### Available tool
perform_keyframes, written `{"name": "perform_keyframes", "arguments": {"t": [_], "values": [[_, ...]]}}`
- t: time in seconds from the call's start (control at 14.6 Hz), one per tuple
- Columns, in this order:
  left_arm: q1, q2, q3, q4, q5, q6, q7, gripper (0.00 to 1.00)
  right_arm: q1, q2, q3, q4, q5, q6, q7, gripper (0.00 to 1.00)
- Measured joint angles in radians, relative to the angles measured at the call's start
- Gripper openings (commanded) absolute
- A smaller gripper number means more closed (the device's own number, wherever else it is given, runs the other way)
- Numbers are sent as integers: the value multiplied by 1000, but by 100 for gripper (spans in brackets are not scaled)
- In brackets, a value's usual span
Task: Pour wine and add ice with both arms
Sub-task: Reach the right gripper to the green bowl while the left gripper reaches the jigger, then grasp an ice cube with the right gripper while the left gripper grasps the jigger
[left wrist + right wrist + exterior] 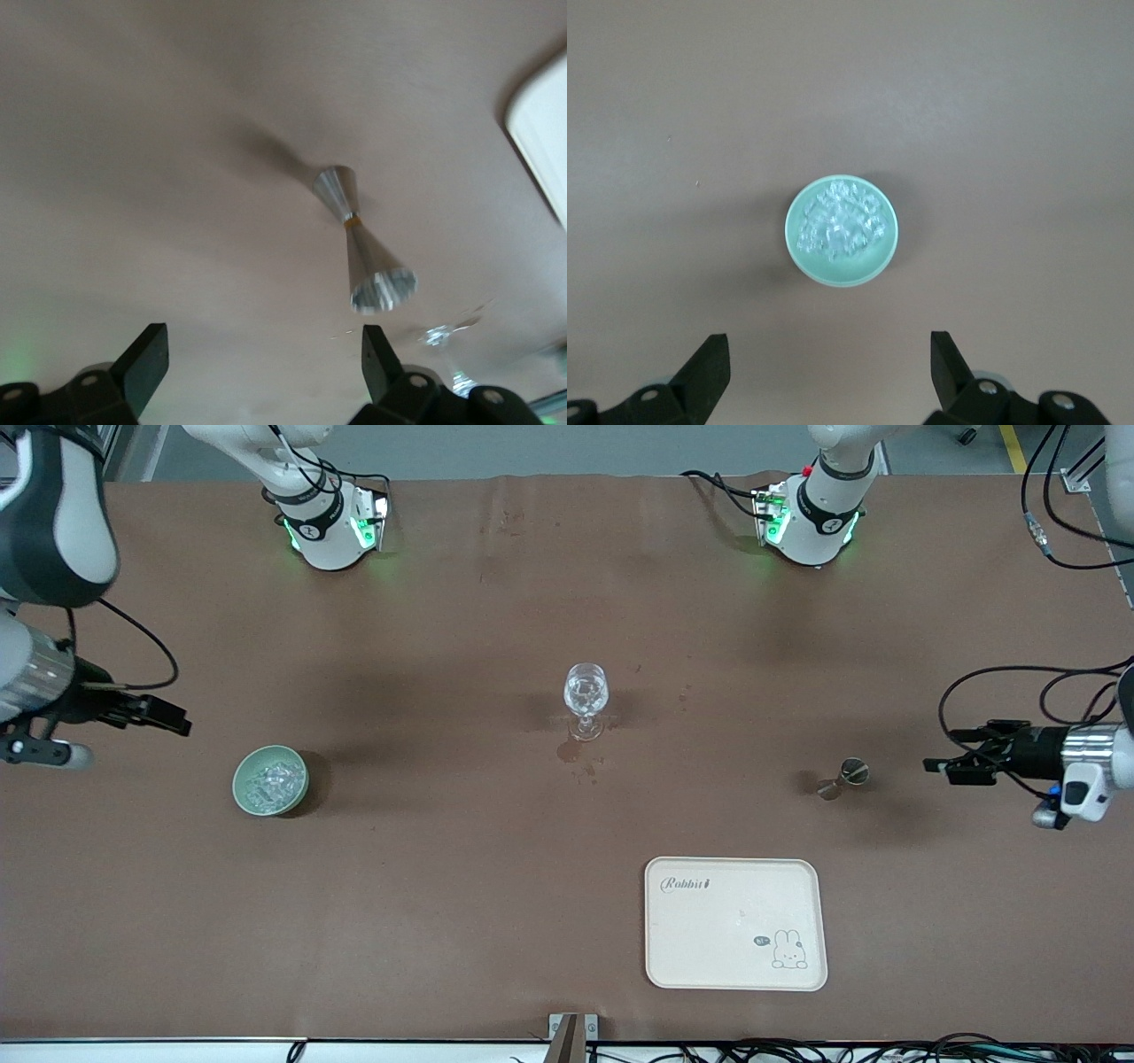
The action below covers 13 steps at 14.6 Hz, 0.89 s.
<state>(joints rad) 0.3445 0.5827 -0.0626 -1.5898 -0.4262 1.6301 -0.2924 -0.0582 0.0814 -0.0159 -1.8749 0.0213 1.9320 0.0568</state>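
A pale green bowl holds several small clear ice chunks toward the right arm's end of the table. My right gripper hangs open and empty in the air, above the table beside the bowl. Its wrist view shows the bowl and the ice past the open fingertips. A clear stemmed glass stands mid-table. A metal jigger stands toward the left arm's end. My left gripper is open and empty beside the jigger, apart from it.
A cream tray with a rabbit print lies nearer the front camera than the jigger; its corner shows in the left wrist view. Dark wet spots mark the brown tablecloth by the glass's foot. The glass shows blurred in the left wrist view.
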Motion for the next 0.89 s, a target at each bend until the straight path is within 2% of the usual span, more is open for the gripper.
{"name": "perform_keyframes", "arguments": {"t": [0.2,0.55,0.89], "values": [[-10,62,-7,6,-59,21,-112,92,1,4,7,-137,0,181,-2,100],[-11,128,-8,7,-203,31,-135,91,5,49,16,-313,-1,456,-31,100],[-11,182,-8,9,-300,76,-172,89,6,171,16,-339,-2,592,-76,100]]}}
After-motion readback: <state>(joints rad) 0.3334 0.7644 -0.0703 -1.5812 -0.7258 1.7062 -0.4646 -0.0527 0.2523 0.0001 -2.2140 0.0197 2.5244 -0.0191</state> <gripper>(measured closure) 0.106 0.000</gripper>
